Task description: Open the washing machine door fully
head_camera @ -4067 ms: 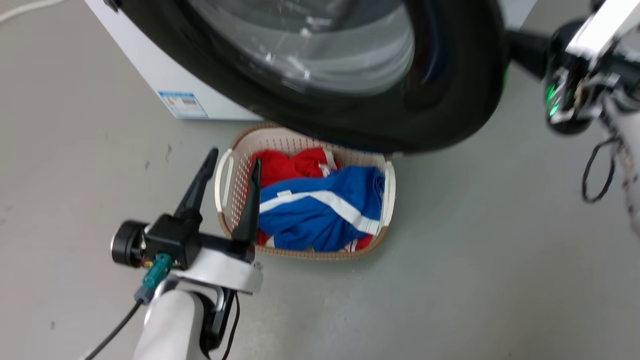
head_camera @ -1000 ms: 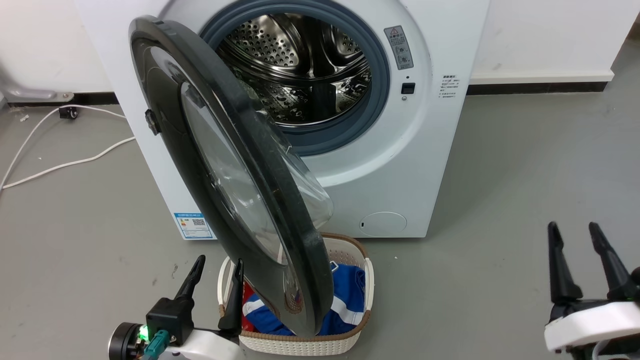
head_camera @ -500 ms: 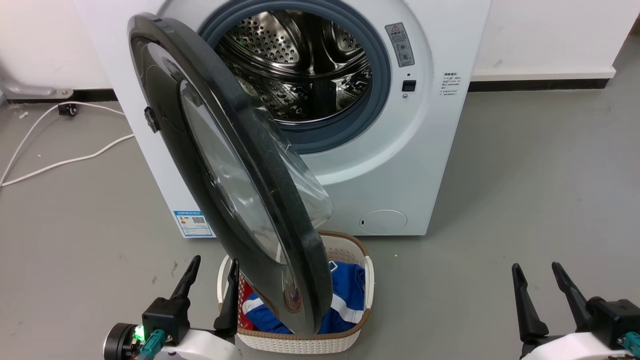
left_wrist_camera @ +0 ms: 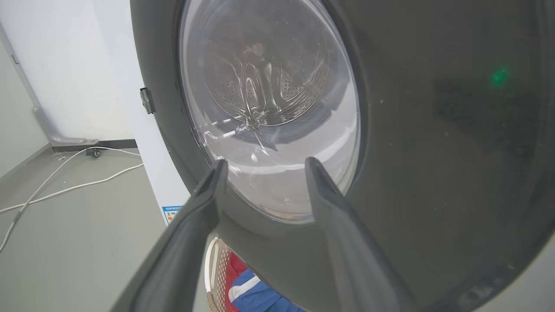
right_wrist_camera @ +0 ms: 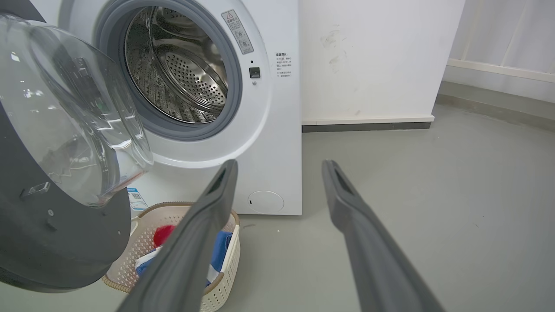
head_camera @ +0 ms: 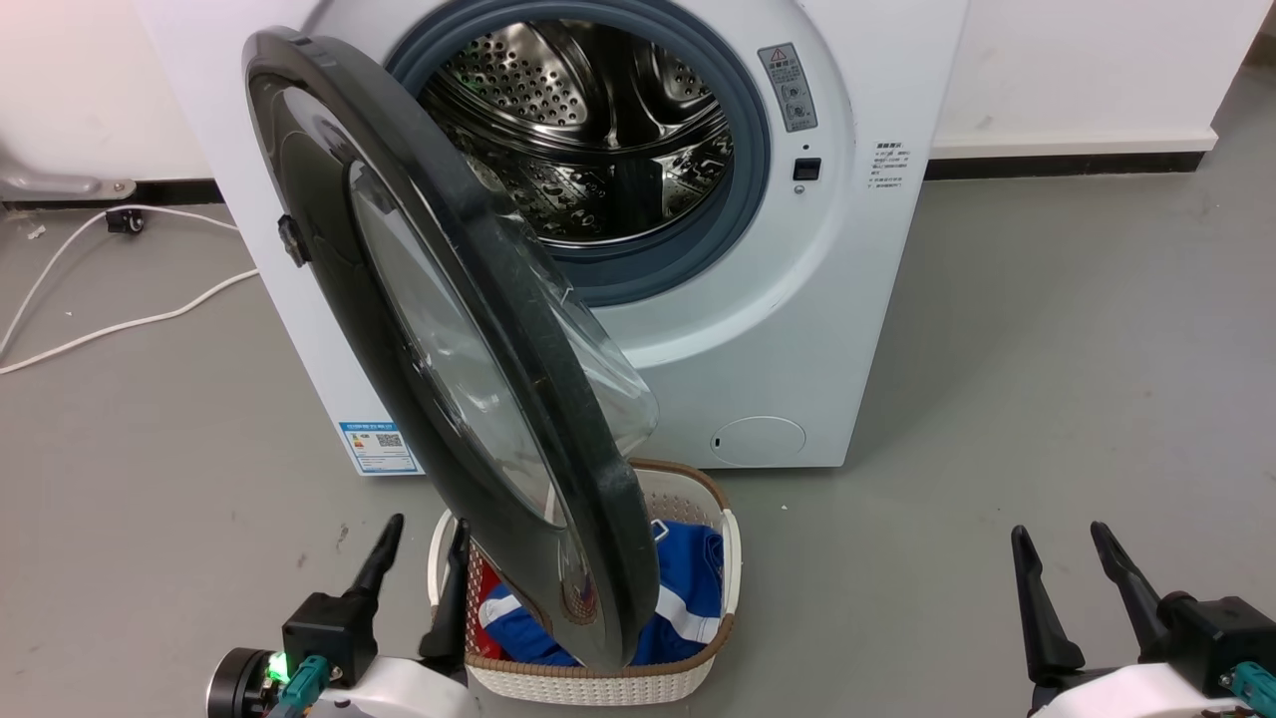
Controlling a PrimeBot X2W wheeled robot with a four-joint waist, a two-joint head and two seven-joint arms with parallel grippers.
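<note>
1. The white washing machine (head_camera: 877, 329) took up the upper middle of the head view, and its steel drum opening (head_camera: 588, 130) was mostly uncovered.
2. The washing machine door (head_camera: 449, 369) stood out from its hinge side at the upper left of the frame and slanted down to the lower centre. I saw it nearly edge-on, with its glass bowl bulging toward the drum. I judged it unlatched and swung well out, but not laid back to its limit.
3. The woven laundry basket (head_camera: 733, 633) sat on the floor at the bottom centre, under the door's lower edge, with blue clothes (head_camera: 688, 588) inside.
4. My left end effector (head_camera: 427, 522) was at the lower left of the frame, fingers spread and holding nothing. In the left wrist view it faced the door's dark outer face, close to it; I could not tell whether it touched.
5. My right end effector (head_camera: 1057, 532) was at the lower right, likewise spread and empty, well apart from the door.
6. What was left, as I judged it, was to push the door farther toward the frame's left, with my left arm kept out of its swing.
</note>
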